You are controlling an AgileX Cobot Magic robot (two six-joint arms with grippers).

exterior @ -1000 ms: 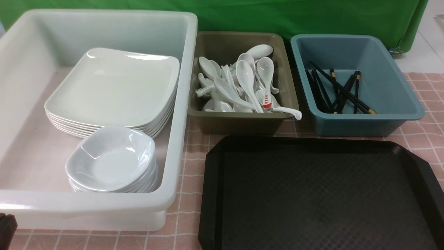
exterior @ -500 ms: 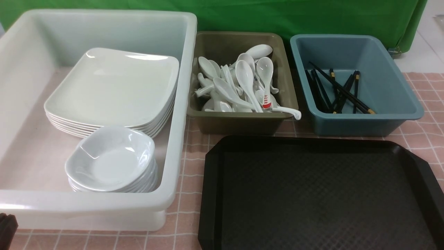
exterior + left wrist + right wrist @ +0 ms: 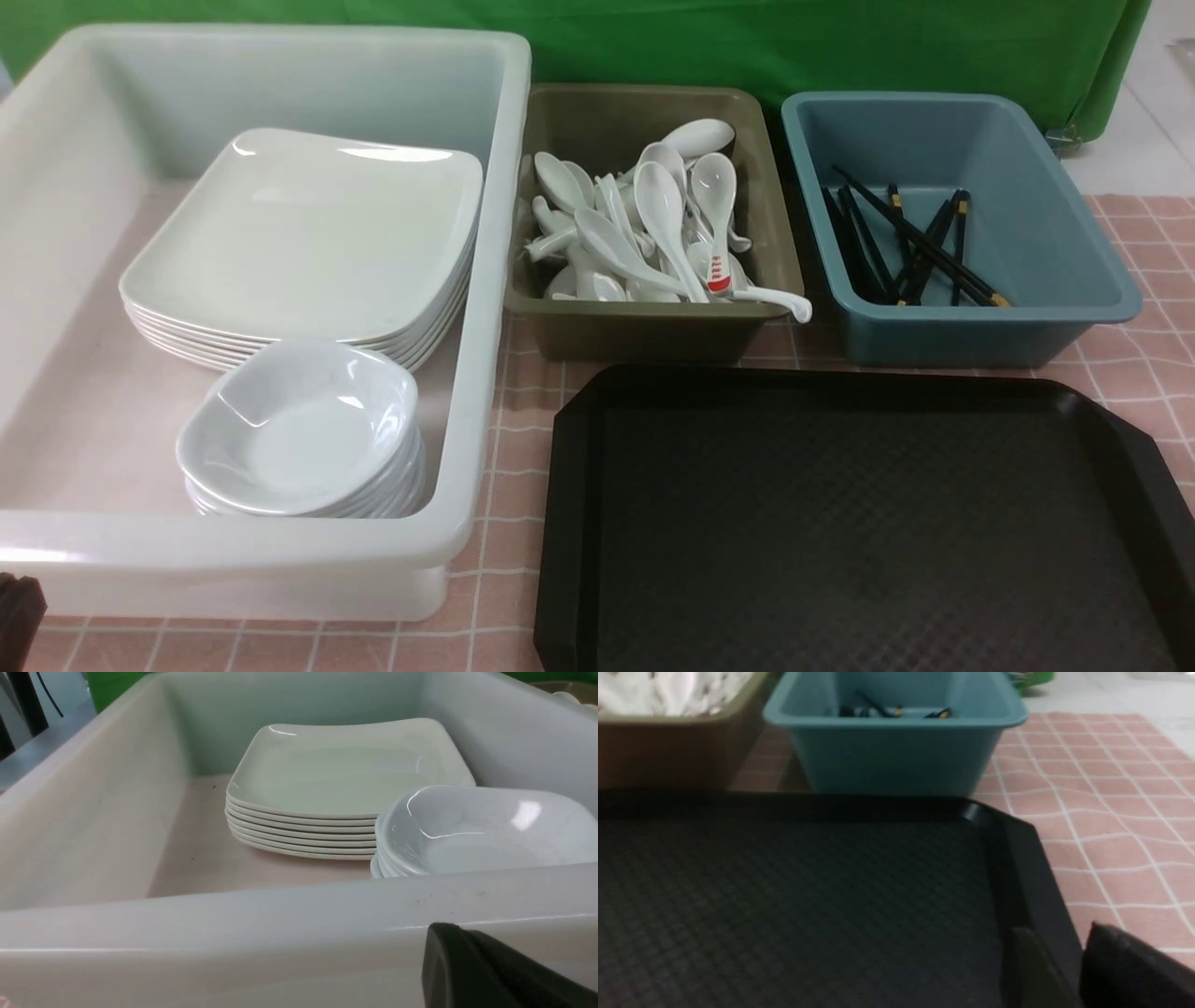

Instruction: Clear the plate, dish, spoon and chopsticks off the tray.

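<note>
The black tray [image 3: 840,523] lies bare at the front right. The plate [image 3: 299,233] tops a stack in the white bin, and the dish [image 3: 299,420] tops a smaller stack in front of it. The red-printed spoon [image 3: 717,252] rests among plain spoons in the olive bin. The chopsticks [image 3: 920,247] lie in the blue bin. My left gripper [image 3: 441,933] is shut and empty, just outside the white bin's near wall. My right gripper [image 3: 1057,933] is open, its fingers held higher than the tray's right rim [image 3: 1036,868].
The white bin [image 3: 495,280] fills the left side. The olive bin [image 3: 653,336] and the blue bin [image 3: 971,336] stand behind the tray. A pink checked cloth [image 3: 504,467] covers the table, and a green backdrop hangs behind.
</note>
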